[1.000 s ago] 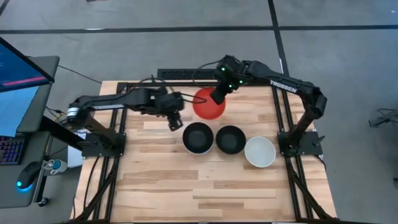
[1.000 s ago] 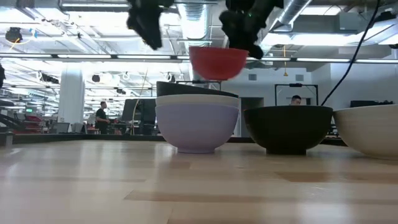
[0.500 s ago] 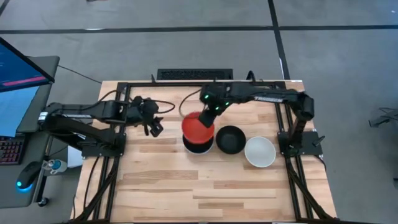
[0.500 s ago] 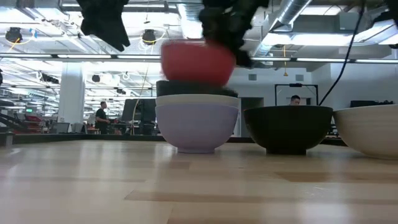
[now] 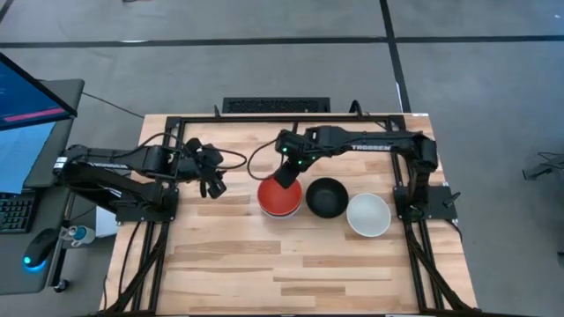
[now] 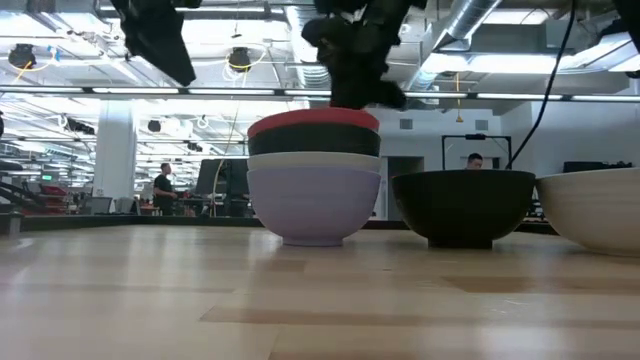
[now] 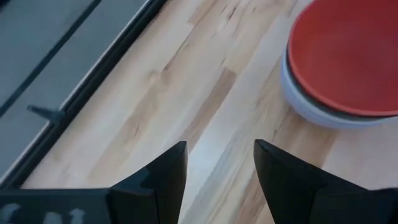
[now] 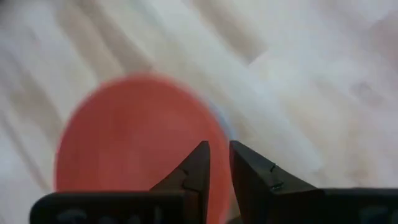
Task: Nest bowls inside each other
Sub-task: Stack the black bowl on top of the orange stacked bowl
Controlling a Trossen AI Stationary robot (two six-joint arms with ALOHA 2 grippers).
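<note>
A stack of bowls stands mid-table: a lavender bowl (image 6: 315, 205) at the bottom, then a white one (image 6: 315, 160), a black one (image 6: 315, 142) and the red bowl (image 5: 278, 201) (image 6: 313, 121) nested level on top. My right gripper (image 5: 286, 176) (image 8: 217, 152) hovers at the red bowl's far rim with a narrow gap between its fingers. My left gripper (image 5: 214, 187) (image 7: 217, 155) is open and hangs above the table, left of the stack. A lone black bowl (image 5: 326, 197) and a white bowl (image 5: 368, 215) stand to the stack's right. My right gripper comes from above, slanting from the far side. One finger (image 8: 198, 163) is over the red bowl's inside and the other is beyond its far rim (image 8: 219, 127). Whether they touch the rim I cannot tell. The red bowl rests nested in the stack.
The table's near half (image 5: 291, 264) is bare wood. Black frame rails (image 5: 264, 116) run along the far edge and both sides. A monitor and keyboard stand off the table to the left. People show far off in the room behind.
My right gripper carried the red bowl from the far side toward the near edge and down over the stack. The bowl now sits nested in the stack's black bowl. My left gripper drew back from the stack toward the table's left edge.
</note>
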